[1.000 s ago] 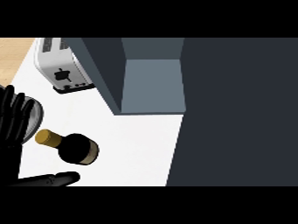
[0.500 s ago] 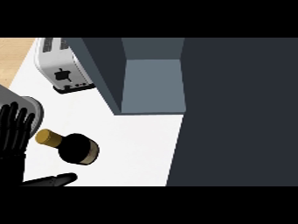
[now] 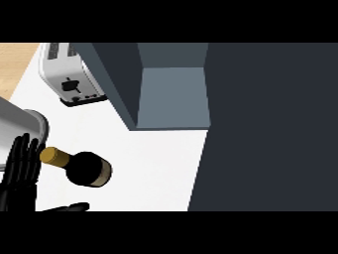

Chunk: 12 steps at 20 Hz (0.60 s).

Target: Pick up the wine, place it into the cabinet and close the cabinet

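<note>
The wine bottle (image 3: 88,168) stands on the white counter (image 3: 157,168) at the lower left, seen from above, with a dark body and a gold-capped neck (image 3: 54,156). My left hand (image 3: 16,181) is just left of the neck, open, fingers straight and pointing away from me. Its thumb (image 3: 70,206) shows below the bottle, and nothing is held. The cabinet (image 3: 171,96) is open behind the bottle, its grey-blue inside in view. A wide dark panel (image 3: 274,129), probably its door, fills the right side. My right hand does not show.
A silver toaster (image 3: 70,74) stands at the back left beside the cabinet's side wall. A grey rounded body (image 3: 3,134) lies at the left edge, behind my fingers. Wooden floor (image 3: 7,62) shows beyond the counter's left edge.
My left hand has slid down toward the lower edge, uncovering more of the grey body at the left. The bottle has not moved.
</note>
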Motion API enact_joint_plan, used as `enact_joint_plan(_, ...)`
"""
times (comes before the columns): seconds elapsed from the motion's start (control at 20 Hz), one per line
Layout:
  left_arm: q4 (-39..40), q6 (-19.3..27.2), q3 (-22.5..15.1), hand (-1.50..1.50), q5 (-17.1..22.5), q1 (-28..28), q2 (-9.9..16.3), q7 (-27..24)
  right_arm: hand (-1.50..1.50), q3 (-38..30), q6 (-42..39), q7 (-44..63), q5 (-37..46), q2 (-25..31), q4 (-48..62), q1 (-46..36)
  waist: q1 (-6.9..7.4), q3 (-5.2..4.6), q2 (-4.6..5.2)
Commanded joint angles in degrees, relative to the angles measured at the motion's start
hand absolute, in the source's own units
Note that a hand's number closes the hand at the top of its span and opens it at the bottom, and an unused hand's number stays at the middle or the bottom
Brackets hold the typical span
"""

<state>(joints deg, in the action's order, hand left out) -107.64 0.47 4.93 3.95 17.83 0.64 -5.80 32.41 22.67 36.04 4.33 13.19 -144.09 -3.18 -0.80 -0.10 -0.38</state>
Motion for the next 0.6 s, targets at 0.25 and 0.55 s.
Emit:
enact_joint_plan(0.25, 11.71, -1.56, 1.83, -1.5, 0.1, -3.56, 0.41, -5.39, -1.5, -0.22, 0.46, 1.13, 3.85, 3.94, -11.15, 3.07, -0.18, 0.09, 0.18)
enact_joint_plan(0.55, 25.34, -2.61, 6.22, -1.5, 1.13, -7.62, 1.78, -14.67, -1.5, 0.48, 2.26, 5.19, 4.85, 3.78, -10.75, -1.0, -0.11, -0.01, 0.2)
